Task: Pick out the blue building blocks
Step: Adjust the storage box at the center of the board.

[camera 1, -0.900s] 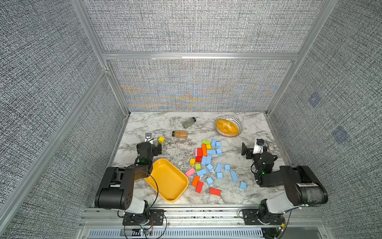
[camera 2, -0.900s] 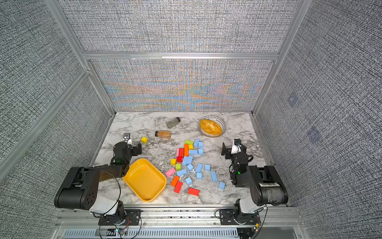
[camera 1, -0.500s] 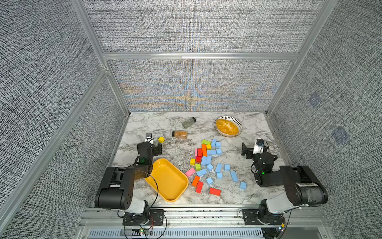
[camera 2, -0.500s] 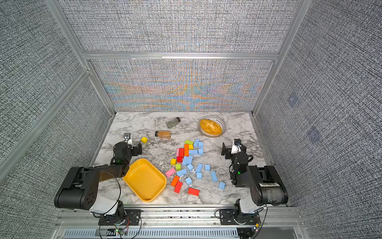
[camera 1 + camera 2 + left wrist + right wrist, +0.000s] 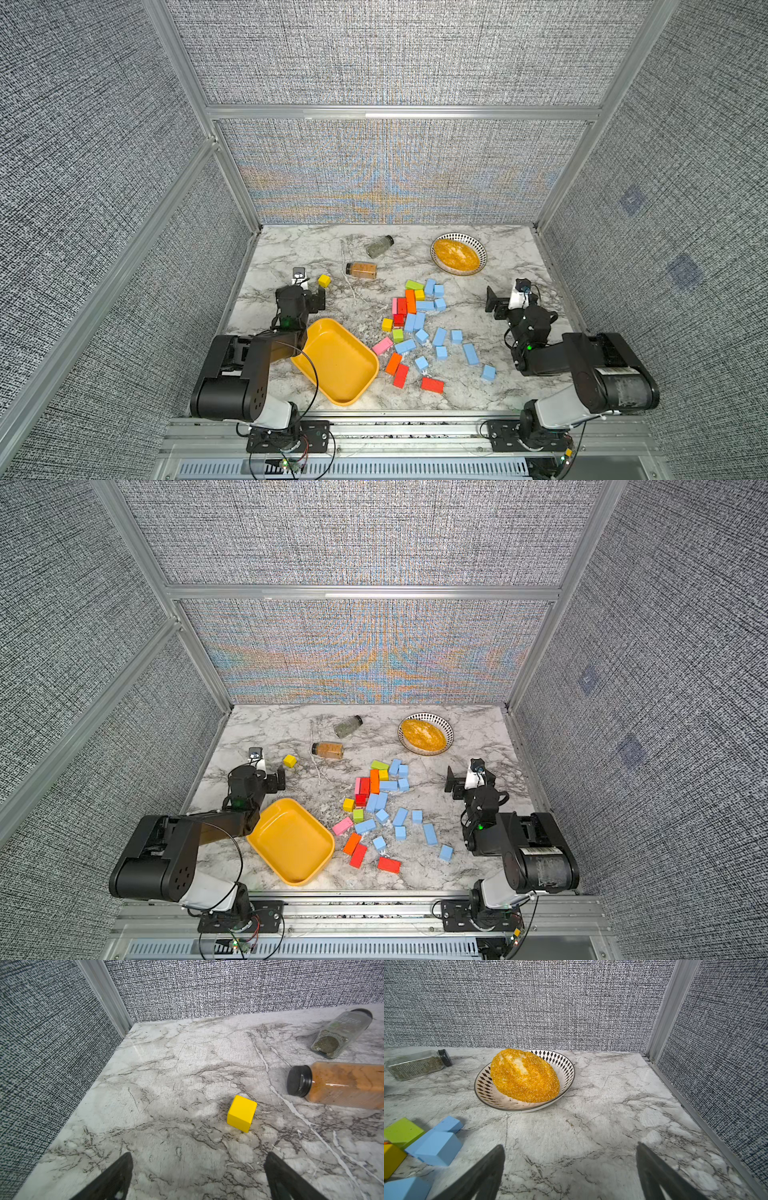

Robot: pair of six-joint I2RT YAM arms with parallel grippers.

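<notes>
Several light-blue building blocks (image 5: 419, 320) (image 5: 381, 801) lie scattered on the marble table's middle right, mixed with red, orange, pink, yellow and green blocks. Two outliers sit nearer the front right, a long brick (image 5: 470, 354) and a cube (image 5: 488, 372). My left gripper (image 5: 305, 291) (image 5: 198, 1156) hovers low at the left, open and empty, well apart from the blue blocks. My right gripper (image 5: 508, 297) (image 5: 570, 1148) is open and empty to the right of the pile. In the right wrist view the nearest blue blocks (image 5: 436, 1147) lie beside one finger.
An empty yellow tray (image 5: 338, 361) sits front left by the left arm. A lone yellow cube (image 5: 242, 1113) lies ahead of the left gripper. Two spice jars (image 5: 362, 270) (image 5: 379, 246) lie on their sides behind. A patterned bowl (image 5: 564, 1064) holds a bread roll (image 5: 525, 1075).
</notes>
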